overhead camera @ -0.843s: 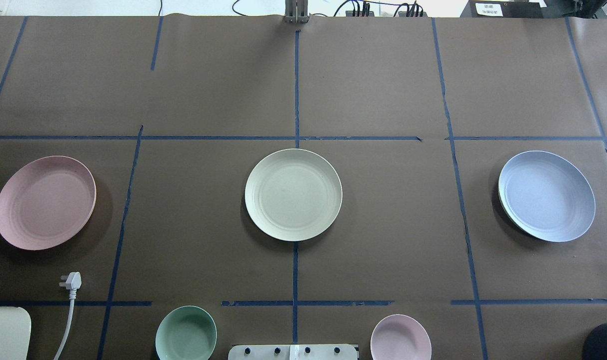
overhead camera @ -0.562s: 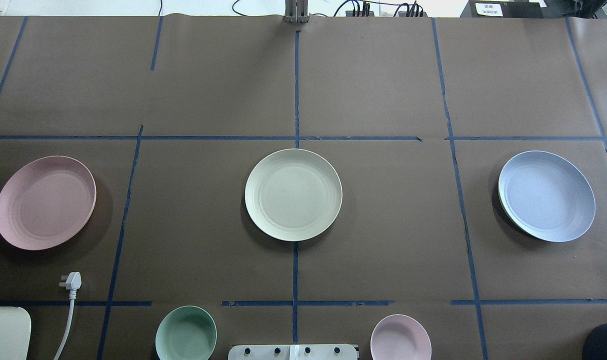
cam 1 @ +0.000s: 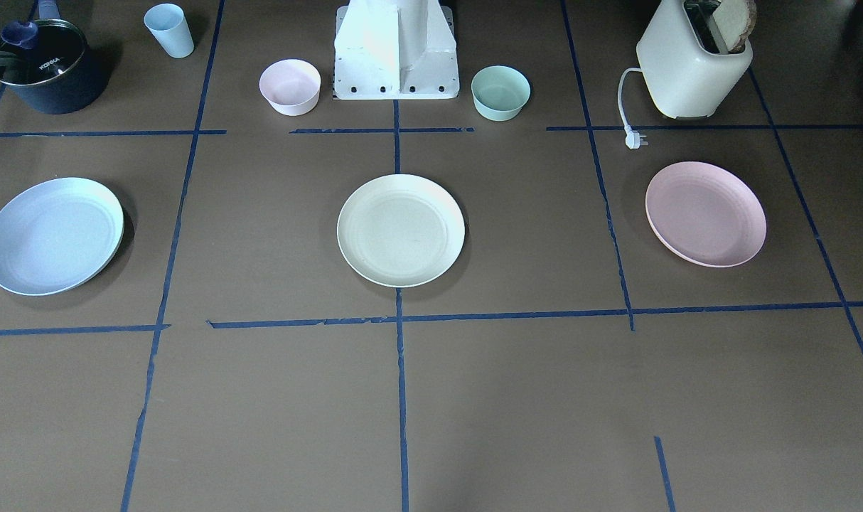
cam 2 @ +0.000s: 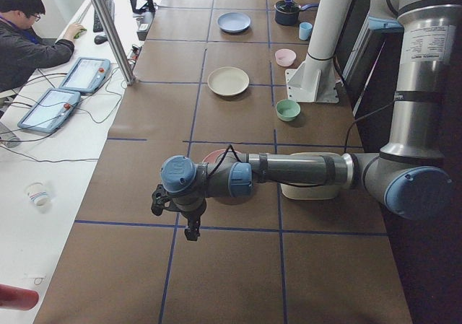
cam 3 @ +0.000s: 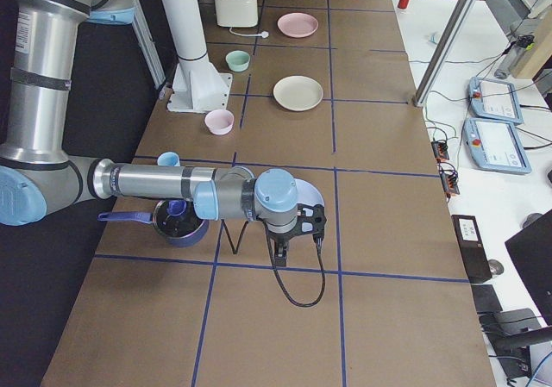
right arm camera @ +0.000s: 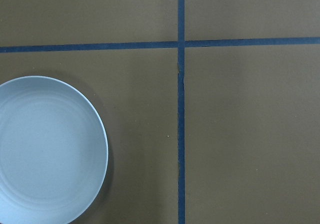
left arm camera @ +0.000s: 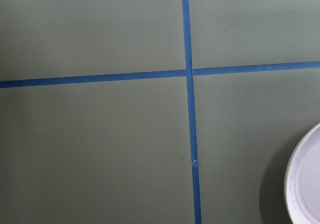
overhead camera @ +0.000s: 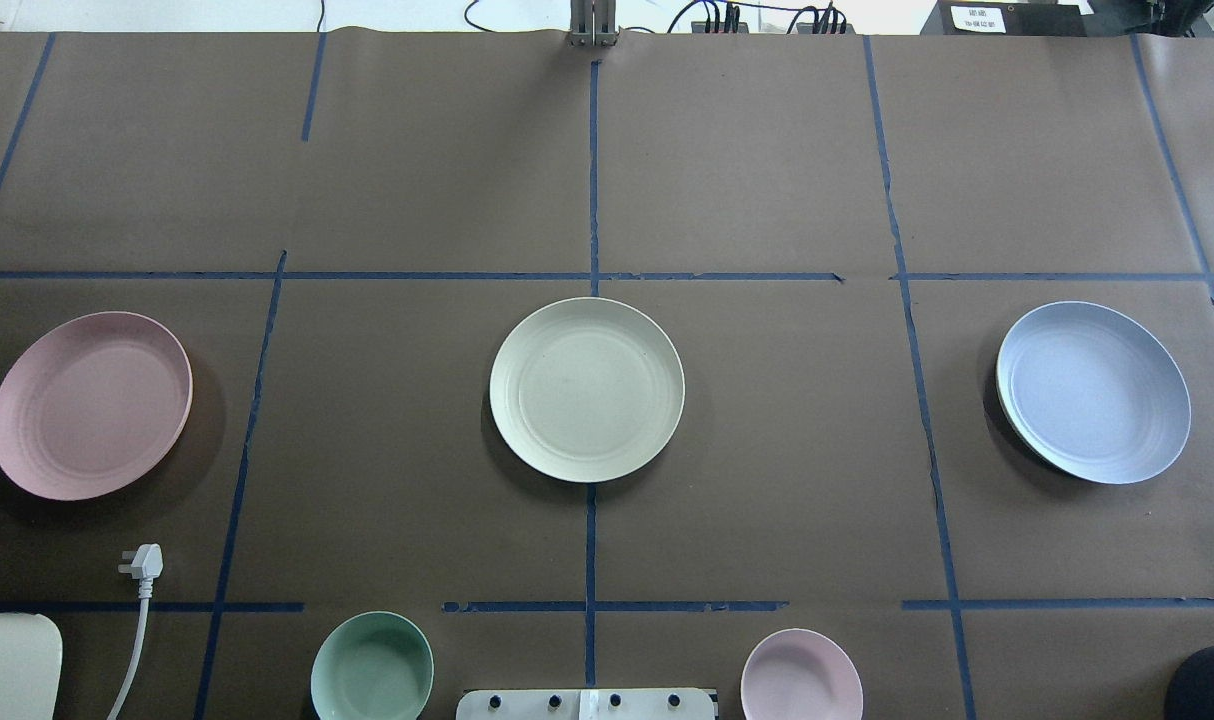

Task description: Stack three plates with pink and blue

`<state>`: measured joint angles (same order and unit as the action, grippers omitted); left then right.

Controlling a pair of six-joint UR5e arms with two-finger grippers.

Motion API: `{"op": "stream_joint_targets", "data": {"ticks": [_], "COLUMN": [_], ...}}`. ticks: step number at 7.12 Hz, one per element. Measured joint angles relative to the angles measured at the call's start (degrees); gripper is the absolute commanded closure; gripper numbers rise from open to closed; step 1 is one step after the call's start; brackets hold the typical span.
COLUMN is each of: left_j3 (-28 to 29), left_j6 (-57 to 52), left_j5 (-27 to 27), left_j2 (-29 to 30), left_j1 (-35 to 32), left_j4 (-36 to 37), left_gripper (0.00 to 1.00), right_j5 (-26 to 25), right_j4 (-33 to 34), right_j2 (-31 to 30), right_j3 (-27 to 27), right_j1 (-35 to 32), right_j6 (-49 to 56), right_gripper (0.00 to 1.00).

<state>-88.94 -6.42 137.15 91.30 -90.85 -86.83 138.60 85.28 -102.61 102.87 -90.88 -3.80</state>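
Honestly nothing changed over the last second: in the overhead view all three plates sat exactly where they were in the earlier shots, so the stacking hadn't started yet as far as I could judge. The cream-yellow plate [overhead camera: 587, 390] was dead centre of the worktop [overhead camera: 767, 450], the pink plate [overhead camera: 91, 405] was out at 9 o'clock and the blue plate [overhead camera: 1094, 392] at 3 o'clock, all well apart and none resting on another.

The left end effector [cam 2: 192, 229] and right end effector [cam 3: 299, 239] only showed in the side views, hanging above the worktop near the pink and blue plates. Both were spread wide open, and neither seemed to be carrying anything.

For writing, the dark saucepan [cam 1: 44, 64] at about 10 o'clock in the front-facing view had KONKA on its lid. A white label [overhead camera: 977, 17] at 1 o'clock in the overhead view was too small to read
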Motion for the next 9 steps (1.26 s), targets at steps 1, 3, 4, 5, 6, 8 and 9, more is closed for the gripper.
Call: {"op": "stream_joint_targets", "data": {"ticks": [1, 3, 4, 5, 6, 8, 9], "left_j3": [0.04, 0.22, 0.32, 0.38, 0.47, 1.64, 3.51], "left_j6": [0.67, 8.79, 17.72, 28.90, 38.98, 50.37, 52.73], "left_j5": [0.17, 0.92, 1.24, 1.10, 0.16, -5.39, -7.41], "left_j2": [-0.04, -1.44, -3.15, -5.04, -6.20, -6.98, -7.03], "left_j1": [0.15, 3.31, 7.13, 11.78, 16.36, 23.86, 25.93], "left_j4": [-0.85, -8.81, -16.63, -26.26, -34.12, -42.30, -45.38], "left_gripper": [0.00, 0.00, 0.00, 0.00, 0.00, 0.00, 0.00], "right_j5": [0.02, 0.08, 0.05, -0.02, -0.06, -0.14, -0.12], "right_j4": [-0.01, -0.04, -0.08, -0.10, -0.11, -0.11, -0.11], "right_j2": [0.06, 0.12, 0.13, 0.15, 0.19, 0.21, 0.21], "right_j3": [0.08, 0.23, 0.23, 0.26, 0.27, 0.23, 0.23], "right_j1": [0.00, 0.00, 0.00, 0.00, 0.00, 0.00, 0.00], "right_j6": [-0.12, -0.23, -0.24, -0.24, -0.24, -0.25, -0.25], "right_gripper": [0.00, 0.00, 0.00, 0.00, 0.00, 0.00, 0.00]}}
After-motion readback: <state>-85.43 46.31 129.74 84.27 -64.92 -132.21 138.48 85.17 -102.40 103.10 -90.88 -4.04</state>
